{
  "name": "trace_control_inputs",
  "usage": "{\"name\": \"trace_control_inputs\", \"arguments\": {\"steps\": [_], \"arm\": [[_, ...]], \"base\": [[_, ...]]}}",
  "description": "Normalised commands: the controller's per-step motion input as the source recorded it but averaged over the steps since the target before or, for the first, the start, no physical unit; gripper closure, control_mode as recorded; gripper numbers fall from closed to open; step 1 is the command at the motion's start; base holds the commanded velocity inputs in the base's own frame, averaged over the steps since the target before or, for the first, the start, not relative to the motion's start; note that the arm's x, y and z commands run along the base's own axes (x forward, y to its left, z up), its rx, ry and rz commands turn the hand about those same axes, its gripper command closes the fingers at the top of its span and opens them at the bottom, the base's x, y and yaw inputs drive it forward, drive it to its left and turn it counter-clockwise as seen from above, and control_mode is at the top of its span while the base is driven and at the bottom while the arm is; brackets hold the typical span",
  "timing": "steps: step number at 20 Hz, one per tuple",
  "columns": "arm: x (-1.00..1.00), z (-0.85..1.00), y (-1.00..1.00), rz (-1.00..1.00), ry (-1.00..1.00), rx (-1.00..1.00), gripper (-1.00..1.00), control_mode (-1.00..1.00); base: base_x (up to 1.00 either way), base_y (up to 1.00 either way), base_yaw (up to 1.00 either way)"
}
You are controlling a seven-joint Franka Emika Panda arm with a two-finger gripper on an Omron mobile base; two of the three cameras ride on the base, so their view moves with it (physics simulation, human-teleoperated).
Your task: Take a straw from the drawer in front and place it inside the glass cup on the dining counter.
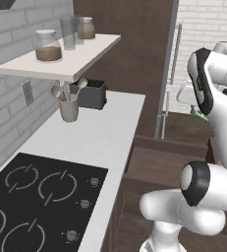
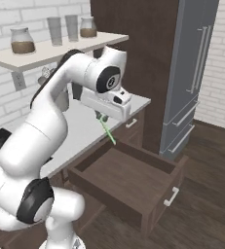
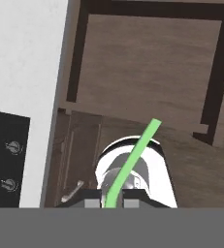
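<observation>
My gripper (image 2: 102, 118) is shut on the thin bright green straw (image 2: 107, 132), which hangs slanting down from the fingers above the open drawer (image 2: 128, 181). The hand view looks down the straw (image 3: 133, 159) from between the fingertips, with the dark brown drawer (image 3: 147, 63) standing pulled out and bare inside. A short green bit of the straw (image 1: 199, 116) also peeks out beside the arm in the left base view. The glass cup and the dining counter are out of view.
A white counter (image 1: 100, 133) with a black cooktop (image 1: 36, 202) runs along the left. On it stand a grey utensil holder (image 1: 69, 107) and a dark toaster (image 1: 91, 93); a shelf (image 1: 61, 59) with jars hangs above. A tall grey fridge (image 2: 192, 73) stands to the right.
</observation>
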Motion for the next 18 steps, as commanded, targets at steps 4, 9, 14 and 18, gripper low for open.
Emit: {"name": "trace_control_inputs", "arguments": {"steps": [4,9,14,18], "arm": [[-0.49,-0.1,0.04,0.0,-0.22,-0.05,1.0,-1.0],[-0.05,0.0,0.0,0.0,-0.07,-0.02,1.0,1.0],[0.0,0.0,0.0,0.0,0.0,0.0,1.0,1.0],[0.0,0.0,0.0,0.0,0.0,0.0,1.0,1.0]], "base": [[0.0,0.0,0.0],[-0.03,0.0,0.0],[-0.84,-0.16,-0.09],[-0.98,-0.78,-0.21]]}}
